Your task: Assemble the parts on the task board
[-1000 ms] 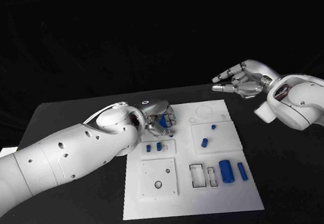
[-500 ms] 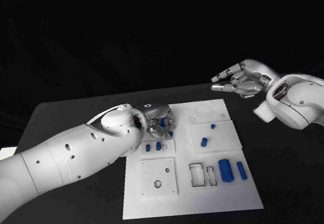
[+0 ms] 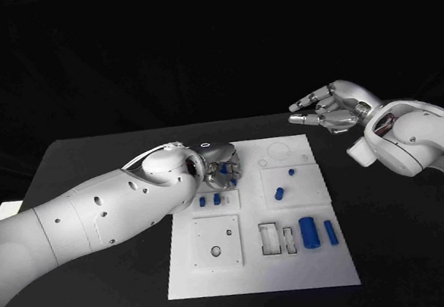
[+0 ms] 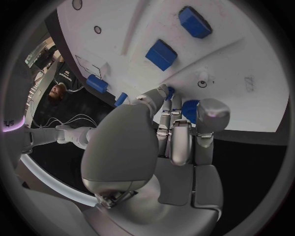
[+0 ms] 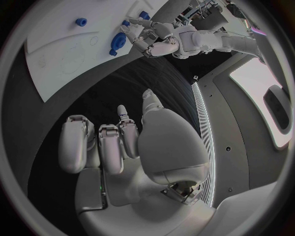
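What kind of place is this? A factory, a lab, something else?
Most likely a robotics lab or test bench, not a factory. A black table against a dark backdrop carries a single white task board with small blue parts, and the left hand works at it while the right hand hangs above the table.

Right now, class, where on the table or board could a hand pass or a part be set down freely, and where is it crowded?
Free: the black table bordering the task board, and the board's near strip below the two upright blue parts. The right hand hovers off the board. Crowded: the far left corner, where the left hand works among blue parts.
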You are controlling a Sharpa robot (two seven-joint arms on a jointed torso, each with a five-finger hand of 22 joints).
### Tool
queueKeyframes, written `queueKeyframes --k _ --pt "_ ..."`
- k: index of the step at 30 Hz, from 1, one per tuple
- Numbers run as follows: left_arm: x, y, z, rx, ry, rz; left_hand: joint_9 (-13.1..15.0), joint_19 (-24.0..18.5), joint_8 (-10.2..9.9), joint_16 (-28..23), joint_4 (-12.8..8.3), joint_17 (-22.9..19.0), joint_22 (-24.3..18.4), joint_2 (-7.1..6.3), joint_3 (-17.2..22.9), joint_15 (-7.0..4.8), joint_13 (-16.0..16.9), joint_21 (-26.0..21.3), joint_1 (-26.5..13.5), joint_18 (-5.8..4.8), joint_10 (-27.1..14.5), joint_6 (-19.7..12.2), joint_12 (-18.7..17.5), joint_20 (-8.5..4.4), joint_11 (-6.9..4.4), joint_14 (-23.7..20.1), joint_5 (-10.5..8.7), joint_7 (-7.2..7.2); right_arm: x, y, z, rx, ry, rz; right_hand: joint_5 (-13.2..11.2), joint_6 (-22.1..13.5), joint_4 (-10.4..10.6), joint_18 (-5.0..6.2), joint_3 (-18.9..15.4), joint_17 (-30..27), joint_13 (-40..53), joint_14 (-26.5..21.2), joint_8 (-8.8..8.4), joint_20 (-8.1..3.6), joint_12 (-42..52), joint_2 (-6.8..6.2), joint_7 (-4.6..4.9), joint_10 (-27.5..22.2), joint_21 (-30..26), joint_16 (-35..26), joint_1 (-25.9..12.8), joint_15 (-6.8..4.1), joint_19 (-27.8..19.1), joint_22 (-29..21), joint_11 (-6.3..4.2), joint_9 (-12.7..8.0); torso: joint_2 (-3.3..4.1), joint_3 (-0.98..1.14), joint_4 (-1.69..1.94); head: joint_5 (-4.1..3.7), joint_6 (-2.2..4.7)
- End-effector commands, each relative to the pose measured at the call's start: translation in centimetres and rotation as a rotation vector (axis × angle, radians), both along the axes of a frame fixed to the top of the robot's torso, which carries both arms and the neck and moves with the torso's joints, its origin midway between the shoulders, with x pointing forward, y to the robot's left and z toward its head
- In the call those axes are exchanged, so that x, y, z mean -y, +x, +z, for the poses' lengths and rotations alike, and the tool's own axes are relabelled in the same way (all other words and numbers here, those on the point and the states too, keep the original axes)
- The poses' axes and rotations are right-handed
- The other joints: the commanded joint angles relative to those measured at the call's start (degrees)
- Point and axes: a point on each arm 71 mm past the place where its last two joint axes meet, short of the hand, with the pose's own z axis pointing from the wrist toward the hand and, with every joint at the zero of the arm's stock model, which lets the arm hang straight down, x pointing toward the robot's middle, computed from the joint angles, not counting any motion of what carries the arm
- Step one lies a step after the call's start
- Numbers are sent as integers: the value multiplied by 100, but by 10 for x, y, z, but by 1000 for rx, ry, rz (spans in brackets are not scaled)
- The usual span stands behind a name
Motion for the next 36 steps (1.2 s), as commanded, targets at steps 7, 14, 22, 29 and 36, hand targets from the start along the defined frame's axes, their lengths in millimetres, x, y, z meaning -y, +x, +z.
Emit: queueKeyframes --k 7,14,22,29,36 --pt "2 0 -4 -28 42 0 -20 169 -52 41 -13 -12 14 69 97 -36 -37 -14 -17 -1 93 80 -73 -44 -5 312 -1 16 -2 -1 0 -1 0 20 11 24 -8 111 -35 1080 623 480 1 4 -1 6 5 -26 -16 -21 -43 -10 -19 4 -16 -2 -2 1 2 -1 -5" --pt "1 1 -5 -35 54 9 -34 171 -83 57 -43 -9 27 88 174 1 -72 -11 -36 -11 185 142 -125 -24 -11 312 -3 25 -2 -1 0 -1 0 20 11 24 -8 111 -35 1080 623 480 1 4 -1 6 5 -26 -16 -21 -43 -10 -19 4 -16 -2 -1 -1 6 -4 -18" --pt "2 1 -2 -8 25 12 -21 180 -68 117 -223 38 101 290 470 50 -83 42 50 -25 547 440 -190 15 -37 317 0 52 -3 -1 0 0 0 22 11 24 -8 111 -35 1080 623 480 1 4 -1 6 5 -26 -16 -21 -43 -10 -19 4 -16 -2 -2 -1 2 10 -14" --pt "3 1 2 27 -24 11 -54 177 -196 151 -355 46 139 291 650 84 -135 60 -50 -28 650 481 -454 37 0 313 -4 85 -3 -1 0 1 1 23 11 24 -8 111 -35 1080 623 480 1 4 -1 6 5 -26 -16 -21 -43 -10 -19 4 -16 -2 -4 0 -1 7 -2" --pt "-1 -1 6 31 -53 18 -84 173 -297 157 -416 28 151 262 724 108 -172 60 -135 -29 665 464 -629 56 29 306 -7 109 -3 -1 0 1 1 23 12 23 -14 111 -39 1081 627 481 1 4 6 15 5 -22 -16 -21 -41 -9 -18 4 -16 -1 -4 0 4 -18 11"
